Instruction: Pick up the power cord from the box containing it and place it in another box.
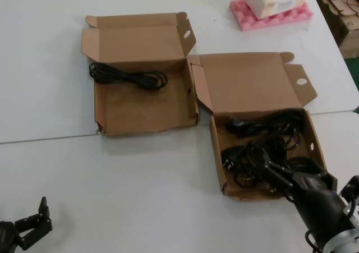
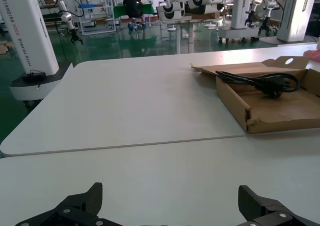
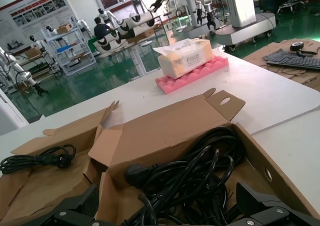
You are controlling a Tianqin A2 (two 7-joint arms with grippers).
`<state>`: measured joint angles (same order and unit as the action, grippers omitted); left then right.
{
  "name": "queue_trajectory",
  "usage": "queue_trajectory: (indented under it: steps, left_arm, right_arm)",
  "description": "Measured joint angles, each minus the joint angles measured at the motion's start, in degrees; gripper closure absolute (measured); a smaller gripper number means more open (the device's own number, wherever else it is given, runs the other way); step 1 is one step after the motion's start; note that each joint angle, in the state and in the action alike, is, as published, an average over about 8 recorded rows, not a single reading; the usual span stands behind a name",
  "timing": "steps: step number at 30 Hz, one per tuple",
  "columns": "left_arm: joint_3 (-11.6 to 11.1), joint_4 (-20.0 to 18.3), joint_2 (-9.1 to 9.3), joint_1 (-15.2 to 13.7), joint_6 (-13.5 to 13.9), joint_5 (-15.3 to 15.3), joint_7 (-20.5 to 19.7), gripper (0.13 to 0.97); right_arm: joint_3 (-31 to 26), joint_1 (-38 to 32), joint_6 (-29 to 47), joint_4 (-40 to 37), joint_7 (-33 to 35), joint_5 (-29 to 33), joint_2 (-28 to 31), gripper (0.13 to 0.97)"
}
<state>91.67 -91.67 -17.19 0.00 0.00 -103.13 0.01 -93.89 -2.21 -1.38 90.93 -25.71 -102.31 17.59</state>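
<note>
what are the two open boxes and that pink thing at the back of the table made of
Both boxes, the wider box and the narrower box, look like brown corrugated cardboard with a matte finish; the torn, ragged front edges and folded flaps suggest it. The pink pad looks like soft foam, judging by its wavy egg-crate ridges, though that is only by appearance.

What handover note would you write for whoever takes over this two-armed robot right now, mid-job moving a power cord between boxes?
Left gripper: open, parked well above the table.
Right gripper: open, above the cord pile in the narrower box, holding nothing.
Done: one looped power cord lies in the wider box.
Left: probably grip another cord and carry it across.
</note>
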Motion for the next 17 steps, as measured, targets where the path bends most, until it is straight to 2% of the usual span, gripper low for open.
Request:
queue_trajectory:
  steps: [17]
  left_arm:
    - [0.0, 0.0, 0.0, 0.0, 0.0, 0.0, 0.0, 0.132]
  right_arm:
    - [0.0, 0.0, 0.0, 0.0, 0.0, 0.0, 0.0, 0.129]
